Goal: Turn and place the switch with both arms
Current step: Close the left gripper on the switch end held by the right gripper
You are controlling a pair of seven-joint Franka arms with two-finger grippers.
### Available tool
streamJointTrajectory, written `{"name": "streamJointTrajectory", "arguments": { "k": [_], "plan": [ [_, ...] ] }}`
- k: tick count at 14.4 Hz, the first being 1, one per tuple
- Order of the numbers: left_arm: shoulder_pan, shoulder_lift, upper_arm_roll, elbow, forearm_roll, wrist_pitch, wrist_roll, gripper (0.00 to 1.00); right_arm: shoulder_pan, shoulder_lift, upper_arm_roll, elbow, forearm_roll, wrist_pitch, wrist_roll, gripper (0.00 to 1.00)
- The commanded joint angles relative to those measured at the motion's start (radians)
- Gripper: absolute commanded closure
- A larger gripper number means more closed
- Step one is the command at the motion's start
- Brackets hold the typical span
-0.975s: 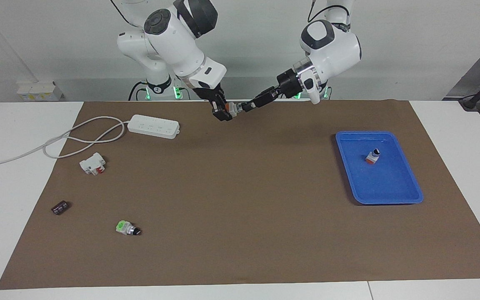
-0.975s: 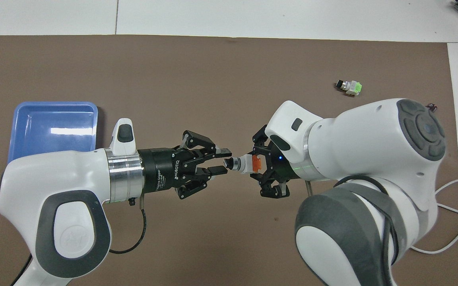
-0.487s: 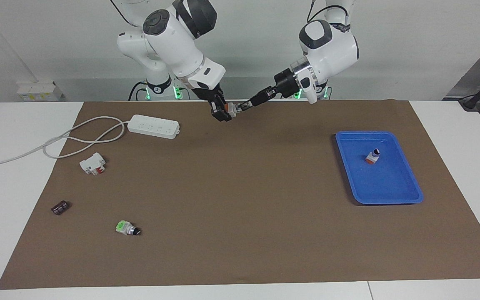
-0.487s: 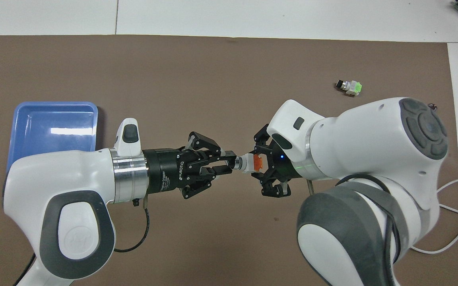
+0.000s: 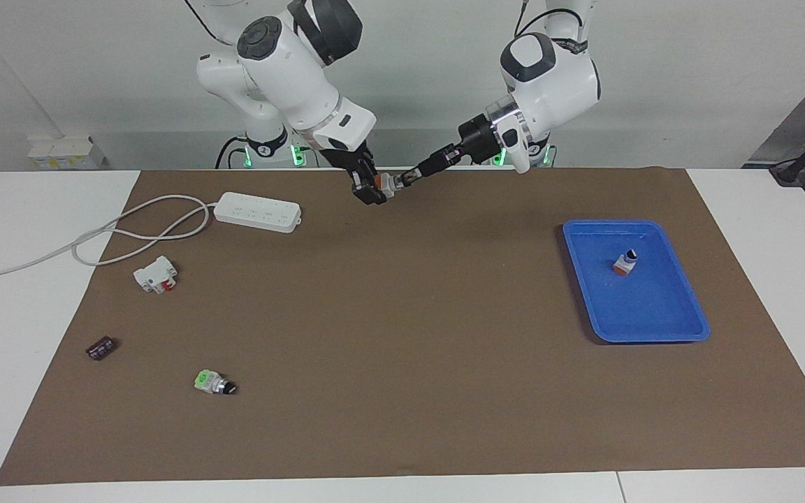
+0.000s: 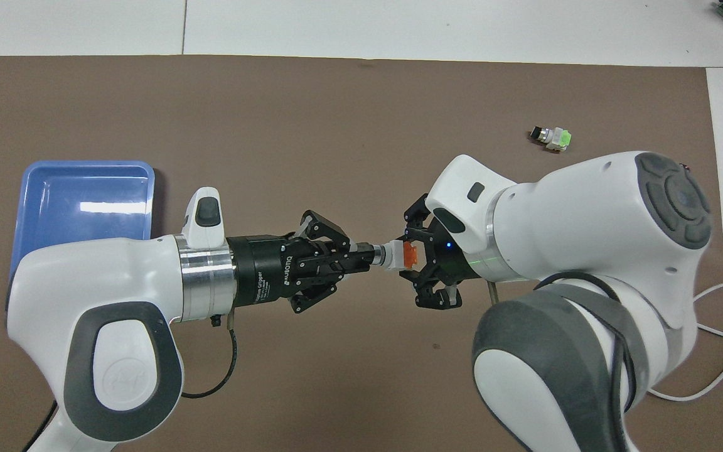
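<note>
1. Two arms meet in the air over the brown mat [image 5: 402,328] at the robots' edge of the table [image 5: 32,279], with the switch [image 6: 394,255] held between them, clear of the surface.
2. Right gripper [image 6: 413,258]: its jaws are clamped on the orange square end of the switch.
3. Left gripper [image 6: 361,256]: its jaws are drawn in narrow around the black knob tip of the same switch; the fingertips lie against the knob.
4. Switch lies roughly level, knob toward the left arm's end, orange end toward the right arm's end.
5. Blue tray [image 5: 682,328] sits toward the left arm's end of the table, with a second small switch [image 5: 625,262] lying in it.
6. Toward the right arm's end lie a white power strip [image 5: 257,211] with its cable, a white-and-red breaker block [image 5: 156,274], a small dark part [image 5: 100,347], and a green-ended switch [image 5: 212,382].
</note>
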Motion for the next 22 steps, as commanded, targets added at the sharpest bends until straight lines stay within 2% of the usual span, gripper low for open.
{"name": "streamJointTrajectory", "arguments": {
  "k": [1, 5, 12, 16, 22],
  "plan": [
    [-0.017, 0.031, 0.007, 0.029, -0.025, 0.018, 0.031, 0.89, -0.006, 0.004, 0.009, 0.016, 0.021, -0.02, 0.008, 1.0],
    [-0.019, 0.044, 0.007, 0.033, -0.03, 0.021, 0.057, 1.0, -0.006, 0.004, 0.009, 0.016, 0.02, -0.02, 0.008, 1.0],
    [-0.02, 0.045, 0.007, 0.033, -0.036, 0.033, 0.069, 1.0, -0.006, 0.004, 0.009, 0.016, 0.021, -0.02, 0.01, 1.0],
    [-0.02, 0.045, 0.006, 0.036, -0.036, 0.03, 0.169, 1.0, -0.006, 0.004, 0.009, 0.016, 0.021, -0.02, 0.01, 1.0],
    [-0.02, 0.047, 0.006, 0.042, -0.033, 0.027, 0.42, 1.0, -0.006, 0.004, 0.009, 0.016, 0.021, -0.02, 0.01, 1.0]
  ]
}}
